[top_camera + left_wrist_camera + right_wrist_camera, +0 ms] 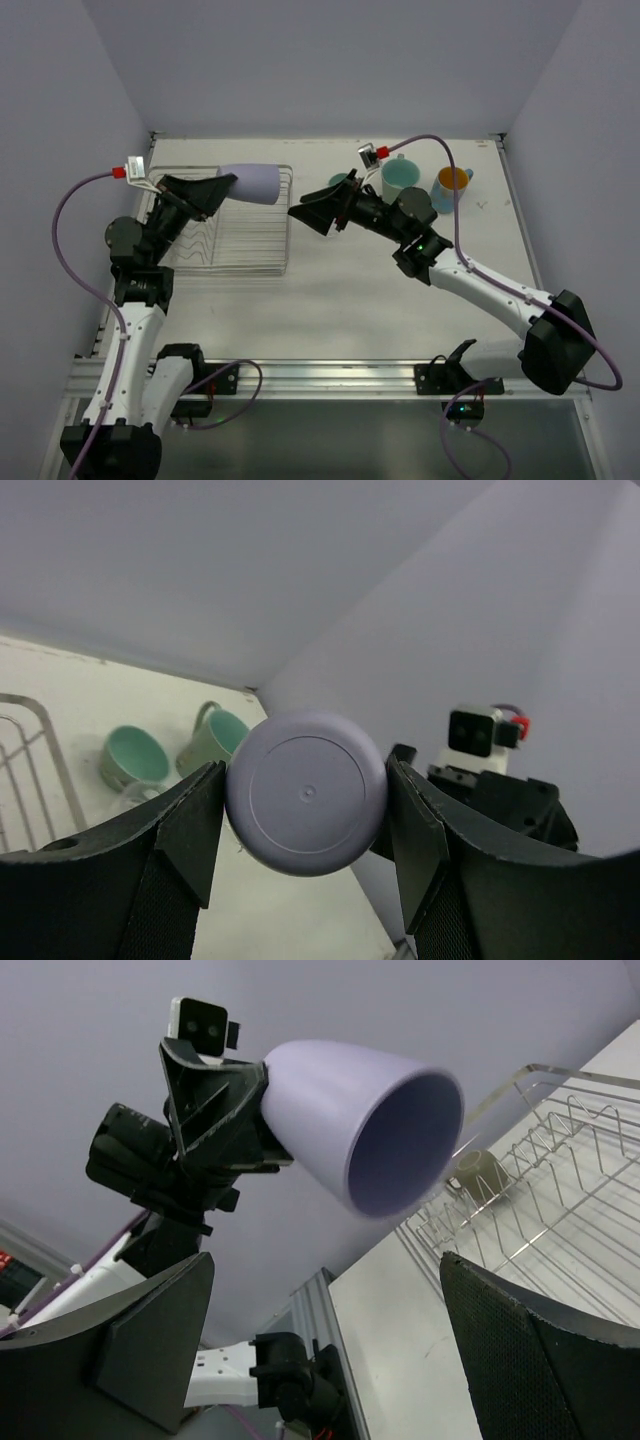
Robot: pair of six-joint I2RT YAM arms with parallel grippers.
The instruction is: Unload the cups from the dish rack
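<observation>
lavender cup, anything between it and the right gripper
Nothing visible. The lavender cup, clamped by its base in the left gripper, points its mouth at the open right gripper, with only air between them.

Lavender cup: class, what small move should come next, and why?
Probably the right gripper should ease toward the lavender cup to take it: the left gripper holds it sideways above the dish rack, its mouth facing the right gripper's open jaws.

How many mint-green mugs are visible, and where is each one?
2. One mug stands beside the blue mug; the other mug is left of it, partly hidden behind the right end effector.
</observation>
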